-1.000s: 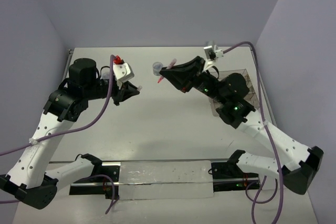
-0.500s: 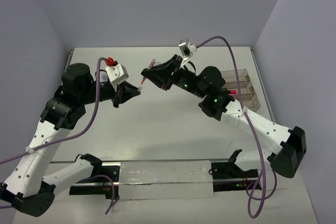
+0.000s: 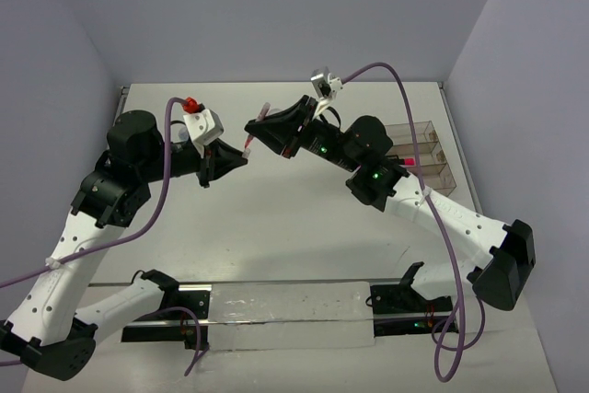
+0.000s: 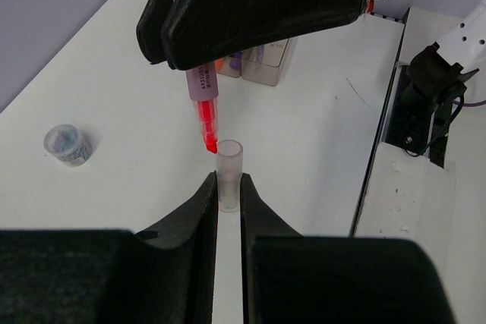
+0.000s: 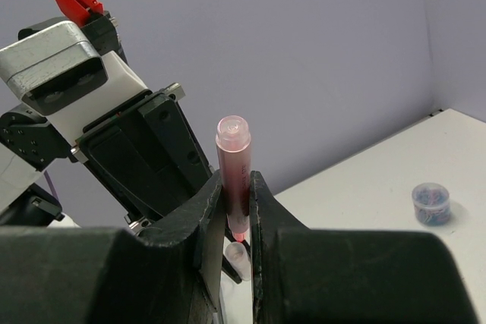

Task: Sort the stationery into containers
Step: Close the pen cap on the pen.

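Pink marker point(image 5: 232, 158) is clenched in the right gripper point(image 5: 236, 187), clear cap point(image 4: 228, 158) pinched by the left gripper point(image 4: 228, 191) — capping is in hand; the tip must be centred on the rim, then pressed home.

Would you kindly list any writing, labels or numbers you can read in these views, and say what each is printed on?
Nothing reads clearly.
Highlighter: a line of small dark print along its barrel, too blurred to read.
Small round jar: label blurred, unreadable.
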Controlling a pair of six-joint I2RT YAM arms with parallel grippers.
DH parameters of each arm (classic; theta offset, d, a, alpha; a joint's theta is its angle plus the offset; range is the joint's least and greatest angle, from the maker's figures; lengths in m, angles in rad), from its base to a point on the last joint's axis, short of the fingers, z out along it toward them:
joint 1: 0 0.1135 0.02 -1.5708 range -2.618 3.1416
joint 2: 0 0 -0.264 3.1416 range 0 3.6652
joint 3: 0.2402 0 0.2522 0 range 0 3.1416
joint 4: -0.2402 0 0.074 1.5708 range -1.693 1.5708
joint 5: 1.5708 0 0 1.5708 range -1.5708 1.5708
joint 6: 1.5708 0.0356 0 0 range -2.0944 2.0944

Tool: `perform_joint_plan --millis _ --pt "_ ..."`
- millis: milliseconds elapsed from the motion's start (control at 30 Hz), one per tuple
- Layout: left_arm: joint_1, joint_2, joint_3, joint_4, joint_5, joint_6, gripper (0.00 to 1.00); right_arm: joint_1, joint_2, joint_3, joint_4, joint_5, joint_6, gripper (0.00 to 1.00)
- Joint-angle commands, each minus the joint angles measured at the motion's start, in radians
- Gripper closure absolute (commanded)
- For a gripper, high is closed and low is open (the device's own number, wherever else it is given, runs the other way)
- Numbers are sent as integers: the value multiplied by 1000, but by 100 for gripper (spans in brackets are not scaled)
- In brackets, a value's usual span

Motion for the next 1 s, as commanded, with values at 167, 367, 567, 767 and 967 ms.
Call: perform_joint_plan --millis 167,367,567,767,967 --pt "-3 -7 -19 64 -22 -33 100 10 -22 53 -1 19 -36 100" --pt "-4 -3 -16 73 -33 -47 100 11 -48 49 -46 53 -84 100" --pt "-3 -2 -18 78 -38 -45 100 11 -53 52 -65 54 -94 100" --pt "-4 4 -10 81 -50 -46 100 11 -47 49 -64 43 -80 100" --pt "-3 10 -6 91 -46 -48 100 10 -35 50 -58 52 -72 100"
